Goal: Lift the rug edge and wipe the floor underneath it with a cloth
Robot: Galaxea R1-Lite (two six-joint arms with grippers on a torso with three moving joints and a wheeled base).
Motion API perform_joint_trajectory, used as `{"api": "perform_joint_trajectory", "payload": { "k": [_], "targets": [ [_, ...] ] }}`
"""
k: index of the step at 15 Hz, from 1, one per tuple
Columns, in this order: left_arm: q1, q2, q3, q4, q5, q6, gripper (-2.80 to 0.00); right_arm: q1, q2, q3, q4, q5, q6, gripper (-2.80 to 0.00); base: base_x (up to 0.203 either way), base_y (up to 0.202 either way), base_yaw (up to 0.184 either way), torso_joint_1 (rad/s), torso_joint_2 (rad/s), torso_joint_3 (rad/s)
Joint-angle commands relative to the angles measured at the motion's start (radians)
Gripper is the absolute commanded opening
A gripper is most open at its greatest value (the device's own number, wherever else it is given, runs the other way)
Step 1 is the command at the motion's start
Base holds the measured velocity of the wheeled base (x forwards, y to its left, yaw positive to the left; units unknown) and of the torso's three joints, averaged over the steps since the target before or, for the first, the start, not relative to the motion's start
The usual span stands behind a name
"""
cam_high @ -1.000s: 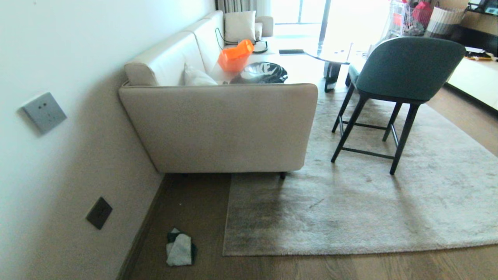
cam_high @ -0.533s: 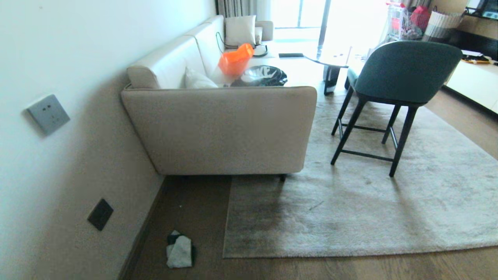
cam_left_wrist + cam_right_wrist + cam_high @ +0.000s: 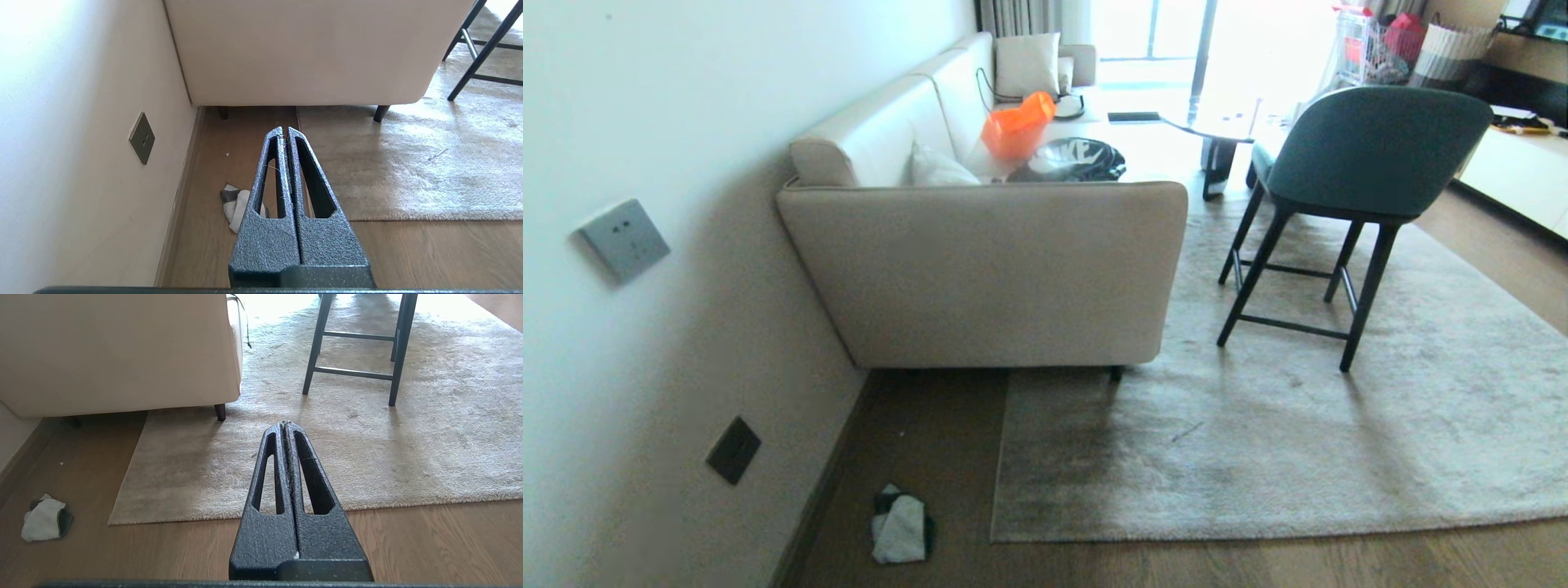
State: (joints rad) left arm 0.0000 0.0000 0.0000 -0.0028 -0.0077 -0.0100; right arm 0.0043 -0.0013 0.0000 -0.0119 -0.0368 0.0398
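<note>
The grey-beige rug lies flat, its edge (image 3: pixel 1176 535) running along the near side to a corner (image 3: pixel 994 537) on the brown plank floor (image 3: pixel 931 441). A crumpled white and dark cloth (image 3: pixel 900 528) lies on the floor near the wall, left of that corner; it also shows in the left wrist view (image 3: pixel 237 204) and the right wrist view (image 3: pixel 43 518). Neither arm appears in the head view. My left gripper (image 3: pixel 284 130) hangs shut and empty above the floor beside the rug's corner (image 3: pixel 312 218). My right gripper (image 3: pixel 284 424) is shut and empty over the rug edge (image 3: pixel 367 504).
A beige sofa (image 3: pixel 1005 269) stands against the wall (image 3: pixel 645 327), one leg (image 3: pixel 1116 370) on the rug. A dark green chair (image 3: pixel 1364 155) with black legs stands on the rug at the right. A low table (image 3: pixel 1217 122) and cabinets lie beyond.
The whole head view shifted slightly downward early on, then held still; that is the camera moving. The cloth, rug and furniture have not moved.
</note>
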Motion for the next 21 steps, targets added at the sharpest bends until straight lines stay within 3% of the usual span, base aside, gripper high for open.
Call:
{"api": "perform_joint_trajectory", "payload": {
  "k": [1,21],
  "targets": [
    [0.000,0.000,0.000,0.000,0.000,-0.001,-2.80,0.000,0.001,0.000,0.000,0.000,0.000,-2.80,0.000,0.000,0.000,0.000,0.00,0.000],
    [0.000,0.000,0.000,-0.001,0.000,-0.001,-2.80,0.000,0.001,0.000,0.000,-0.001,0.000,-2.80,0.000,0.000,0.000,0.000,0.00,0.000]
  ]
}}
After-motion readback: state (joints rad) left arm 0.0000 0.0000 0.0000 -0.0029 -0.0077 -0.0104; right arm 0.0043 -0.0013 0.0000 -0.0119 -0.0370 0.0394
